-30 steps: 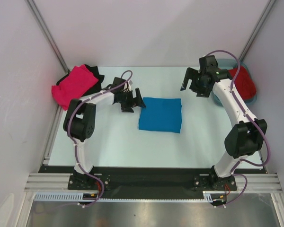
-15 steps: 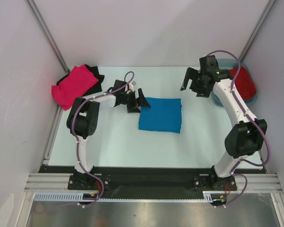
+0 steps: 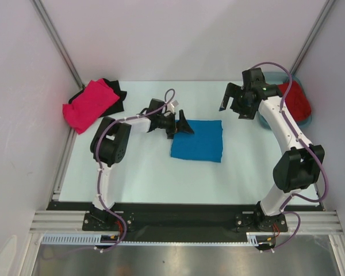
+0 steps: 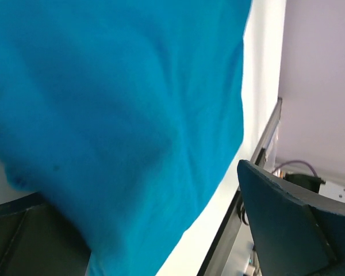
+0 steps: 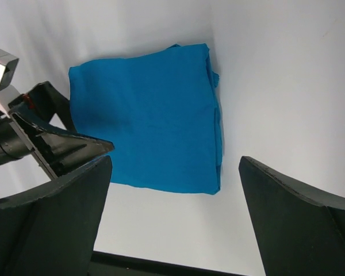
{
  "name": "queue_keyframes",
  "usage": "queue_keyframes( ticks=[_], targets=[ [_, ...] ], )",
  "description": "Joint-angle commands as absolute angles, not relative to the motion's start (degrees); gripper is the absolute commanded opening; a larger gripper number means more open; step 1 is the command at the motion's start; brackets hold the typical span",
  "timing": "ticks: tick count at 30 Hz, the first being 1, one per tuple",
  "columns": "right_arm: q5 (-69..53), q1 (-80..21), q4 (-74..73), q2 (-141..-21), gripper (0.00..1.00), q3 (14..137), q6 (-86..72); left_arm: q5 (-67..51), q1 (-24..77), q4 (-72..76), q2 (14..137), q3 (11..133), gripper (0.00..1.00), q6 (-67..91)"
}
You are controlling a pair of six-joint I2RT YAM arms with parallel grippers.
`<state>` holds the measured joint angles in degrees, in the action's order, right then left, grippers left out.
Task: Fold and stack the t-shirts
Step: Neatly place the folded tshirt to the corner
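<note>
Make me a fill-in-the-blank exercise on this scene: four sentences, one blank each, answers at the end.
1. The folded t-shirt in the middle of the table is bright ____.
2. The dark red t-shirt lies in the teal ____.
3. The pink t-shirt lies in the table's far ____ corner.
4. The right gripper hangs open above the table and holds ____.

Missing words: blue; tub; left; nothing.

The bright blue t-shirt [image 3: 197,140] is plain, on a pale mint table [image 3: 138,172]. At the far left corner a hot pink t-shirt [image 3: 89,104] covers a black t-shirt [image 3: 116,92]; at the far right, a red t-shirt [image 3: 294,99] fills a teal tub [image 3: 264,122].
</note>
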<state>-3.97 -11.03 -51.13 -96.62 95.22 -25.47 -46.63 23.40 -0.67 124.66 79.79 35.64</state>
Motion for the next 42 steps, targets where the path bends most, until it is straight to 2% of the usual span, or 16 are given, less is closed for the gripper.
queue_keyframes(
  ticks=[1,3,5,6,7,10,16,19,25,29,32,42],
  targets=[
    [-4.0,-10.8,-51.5,-94.0,0.99,94.7,-26.1,-46.8,27.5,-4.7,129.4,80.9,1.00,34.2],
    [-4.0,-10.8,-51.5,-93.6,0.99,94.3,-26.1,-47.5,27.9,-4.5,129.6,81.2,0.97,34.5],
    [-4.0,-10.9,-51.6,-93.3,0.99,94.0,-26.1,-47.8,27.9,-4.2,129.9,80.7,0.84,34.8],
    [-3.9,-10.8,-51.6,-93.0,1.00,93.8,-26.1,-47.8,27.9,-4.2,129.9,80.6,0.57,34.9],
    [-3.9,-10.8,-51.6,-92.9,1.00,93.5,-26.1,-47.6,27.9,-4.1,129.8,80.4,0.40,35.0],
    [-4.0,-10.8,-51.4,-92.6,1.00,93.2,-26.1,-46.7,27.9,-4.6,128.9,80.1,0.00,34.6],
    [-4.1,-10.6,-51.1,-92.5,1.00,93.3,-25.9,-46.0,27.9,-6.0,127.4,84.5,0.00,34.1],
    [-4.5,-10.5,-50.9,-92.6,1.00,93.3,-25.7,-46.4,27.5,-8.3,127.8,90.8,0.00,34.1],
    [-5.1,-9.9,-50.5,-92.3,1.00,92.7,-25.5,-46.2,25.1,-15.5,129.5,110.5,0.00,34.4],
    [-6.1,-9.6,-49.6,-92.1,1.00,92.2,-25.5,-44.6,21.8,-23.3,133.4,130.4,0.00,34.3],
    [-6.6,-9.4,-49.3,-92.2,1.00,92.1,-25.4,-43.4,18.1,-25.1,134.5,137.6,0.00,35.1],
    [-9.4,-8.6,-48.1,-92.7,1.00,91.6,-24.8,-35.0,1.9,-25.5,127.9,138.3,0.00,32.3]
  ],
)
